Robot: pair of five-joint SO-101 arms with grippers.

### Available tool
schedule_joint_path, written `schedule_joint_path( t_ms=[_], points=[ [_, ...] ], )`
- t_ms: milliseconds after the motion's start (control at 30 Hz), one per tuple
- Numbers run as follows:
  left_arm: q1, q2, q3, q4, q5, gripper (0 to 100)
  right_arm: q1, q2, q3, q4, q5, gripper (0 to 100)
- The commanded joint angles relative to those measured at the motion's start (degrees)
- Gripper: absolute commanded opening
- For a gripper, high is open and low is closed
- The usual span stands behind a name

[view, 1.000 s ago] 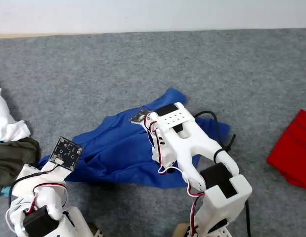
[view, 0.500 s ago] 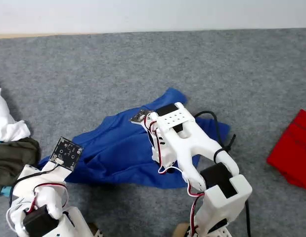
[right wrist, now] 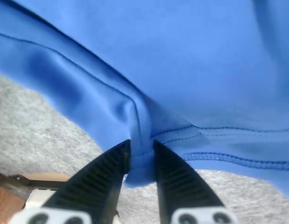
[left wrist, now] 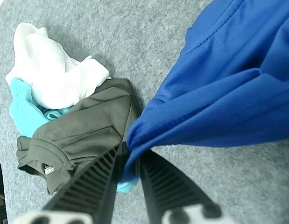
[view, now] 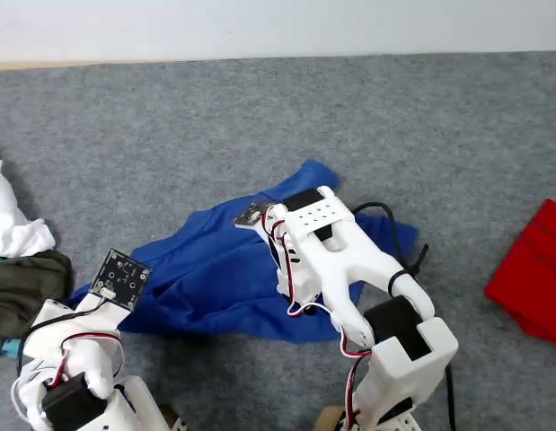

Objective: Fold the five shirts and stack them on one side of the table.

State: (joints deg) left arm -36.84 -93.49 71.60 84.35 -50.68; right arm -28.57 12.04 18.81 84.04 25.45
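Note:
A blue shirt (view: 215, 274) lies crumpled in the middle of the grey table (view: 394, 135). My left gripper (left wrist: 129, 161) is shut on a bunched corner of the blue shirt (left wrist: 219, 93), near the pile at the table's left edge. My right gripper (right wrist: 142, 156) is shut on a fold of the blue shirt (right wrist: 172, 60); in the high view this arm (view: 340, 260) lies over the shirt's right half. A red shirt (view: 533, 274) lies folded at the right edge. White (left wrist: 55, 77), dark olive (left wrist: 83, 133) and teal (left wrist: 20, 112) shirts lie heaped together.
The heap of white (view: 10, 224) and olive (view: 22, 287) shirts sits at the table's left edge. The grey table surface stretches bare across the far half, up to a pale wall (view: 278, 27). A black cable (view: 399, 238) runs beside the right arm.

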Motion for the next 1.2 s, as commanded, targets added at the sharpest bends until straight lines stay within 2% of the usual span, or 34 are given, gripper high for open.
schedule_joint_path(
  t_ms=[0, 133, 300, 500, 633, 700, 833, 1000, 1167],
  points=[
    [0.35, -0.09, -0.31, -0.53, -0.26, 0, 0.75, -1.01, -2.99, 0.13, 0.88, 4.2],
    [0.35, -0.09, -0.22, -2.46, -0.26, 0, 0.75, -3.91, -4.57, 0.31, 1.23, 0.9],
    [0.18, -0.09, -0.31, -5.98, -0.26, 0, 1.1, -9.36, -7.03, 4.44, 5.89, 1.1],
    [0.09, -0.18, -0.75, -13.19, 0.44, 0, 6.11, -17.45, -15.12, 11.56, 6.15, 1.1],
    [0.35, -0.09, -2.77, -21.45, 9.41, 0, 9.71, -22.37, -20.84, 15.52, 5.89, 1.1],
    [0.7, 0.18, -3.56, -26.2, 11.6, 0, 11.65, -24.75, -23.65, 16.84, 5.89, 1.1],
    [4.75, 0.0, -4.18, -32.53, 13.1, 0, 15.96, -29.14, -27.69, 17.19, 4.48, 1.1],
    [8.7, 0.35, -8.4, -38.95, 19.87, 0, 19.74, -33.63, -30.68, 16.75, 3.16, 1.1],
    [14.59, 0.35, -11.91, -46.77, 20.57, 0, 20.97, -37.85, -33.85, 16.75, 2.46, 1.1]
  ],
)
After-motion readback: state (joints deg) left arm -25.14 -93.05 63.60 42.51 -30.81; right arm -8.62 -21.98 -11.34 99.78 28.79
